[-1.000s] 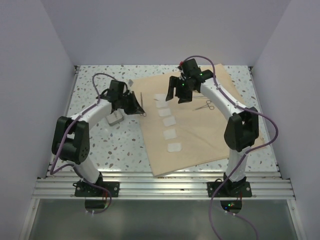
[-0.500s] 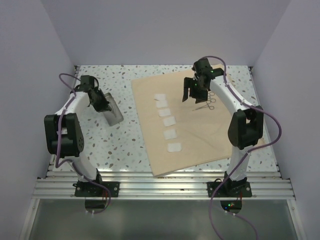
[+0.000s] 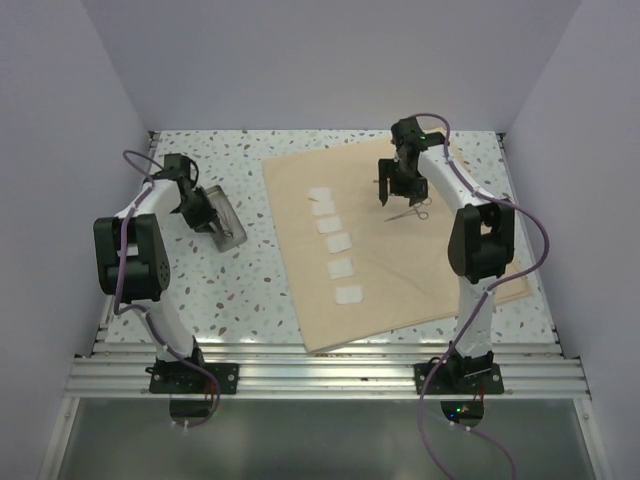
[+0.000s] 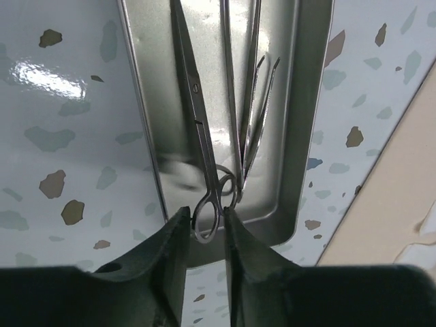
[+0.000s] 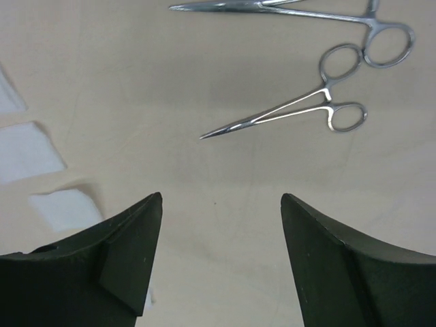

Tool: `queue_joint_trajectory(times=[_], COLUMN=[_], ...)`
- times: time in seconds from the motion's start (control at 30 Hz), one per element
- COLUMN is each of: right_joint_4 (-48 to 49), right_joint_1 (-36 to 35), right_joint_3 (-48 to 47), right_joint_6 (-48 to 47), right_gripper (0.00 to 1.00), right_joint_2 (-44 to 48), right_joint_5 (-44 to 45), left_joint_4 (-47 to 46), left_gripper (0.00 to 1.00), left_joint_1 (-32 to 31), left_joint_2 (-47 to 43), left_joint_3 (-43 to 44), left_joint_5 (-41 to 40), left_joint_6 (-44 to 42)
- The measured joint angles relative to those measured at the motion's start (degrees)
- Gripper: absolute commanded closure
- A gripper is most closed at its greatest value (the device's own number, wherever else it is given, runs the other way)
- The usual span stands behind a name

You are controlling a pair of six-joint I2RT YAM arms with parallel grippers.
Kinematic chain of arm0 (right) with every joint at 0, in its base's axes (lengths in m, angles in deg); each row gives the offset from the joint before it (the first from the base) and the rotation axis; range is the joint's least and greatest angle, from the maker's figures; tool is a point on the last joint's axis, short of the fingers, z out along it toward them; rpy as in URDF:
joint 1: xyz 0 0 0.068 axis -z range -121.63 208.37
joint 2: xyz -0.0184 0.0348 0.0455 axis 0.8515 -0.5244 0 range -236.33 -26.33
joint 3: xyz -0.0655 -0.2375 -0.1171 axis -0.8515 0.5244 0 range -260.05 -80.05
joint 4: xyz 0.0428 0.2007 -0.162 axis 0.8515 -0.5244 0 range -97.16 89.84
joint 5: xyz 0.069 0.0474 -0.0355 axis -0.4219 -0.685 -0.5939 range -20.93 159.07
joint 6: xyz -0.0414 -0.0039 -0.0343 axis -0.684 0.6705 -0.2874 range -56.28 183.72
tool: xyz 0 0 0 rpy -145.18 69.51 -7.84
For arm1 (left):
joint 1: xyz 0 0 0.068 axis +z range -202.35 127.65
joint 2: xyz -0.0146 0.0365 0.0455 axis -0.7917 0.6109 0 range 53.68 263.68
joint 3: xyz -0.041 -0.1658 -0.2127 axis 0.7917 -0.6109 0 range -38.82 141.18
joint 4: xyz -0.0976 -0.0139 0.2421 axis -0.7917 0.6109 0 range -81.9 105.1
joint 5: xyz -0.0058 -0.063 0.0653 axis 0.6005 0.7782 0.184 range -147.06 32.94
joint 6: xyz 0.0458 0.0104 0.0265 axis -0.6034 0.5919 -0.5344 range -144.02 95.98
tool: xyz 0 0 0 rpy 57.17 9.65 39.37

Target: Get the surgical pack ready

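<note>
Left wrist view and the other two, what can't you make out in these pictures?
- Left wrist: the tin and its instruments run off the top edge; tips unseen.
- Left wrist: whether the left gripper pinches the scissors ring is unclear; its fingers cover the contact.
- Top: the tin's contents are too small to count.
- Right wrist: the upper forceps is cut by the top edge.

Bright even light w/ soft shadows; glare on table point(image 4: 41, 71), blur patch in tin point(image 4: 153, 82).
</note>
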Motion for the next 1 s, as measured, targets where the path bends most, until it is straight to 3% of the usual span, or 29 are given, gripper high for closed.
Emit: queue_joint_trajectory(times=[0.13,0.17,0.2,0.37,0.6,1.0], right_joint_4=[-1.0,-1.1,-1.2,0.2,1.8,-0.8], right_joint_1=[0.6,0.7,0.7,1.3,3.0,2.9], right_joint_3=[-4.6,-5.2,-5.4,-3.0,-2.9,-15.4], right_joint_6=[-2.8,-3.1,-3.2,3.2,24.3,60.2], right_gripper=[0.33,0.44,0.47,0.43,0.42,0.43], right_joint_2=[-5.2,-6.4,-7.3,-7.0,-6.6,-14.8], right_joint_5=[5.4,6.6,7.7,9.2,9.0,12.1], left_joint_4=[0.4,0.4,0.4,0.3,-0.4,-2.2], left_gripper=[0.61,0.6,0.58,0.54,0.52,0.53], left_joint_1=[0.1,0.2,0.2,0.2,-2.8,-10.8], left_joint_2=[0.0,-0.1,-0.2,-3.0,-10.8,-16.0], left_joint_3=[0.6,0.6,0.6,-0.1,-3.8,-11.0], left_joint_5=[-0.4,-0.4,-0.4,0.1,1.2,2.0], left_joint_6=[-0.4,-0.6,-0.7,-0.7,-0.6,0.4])
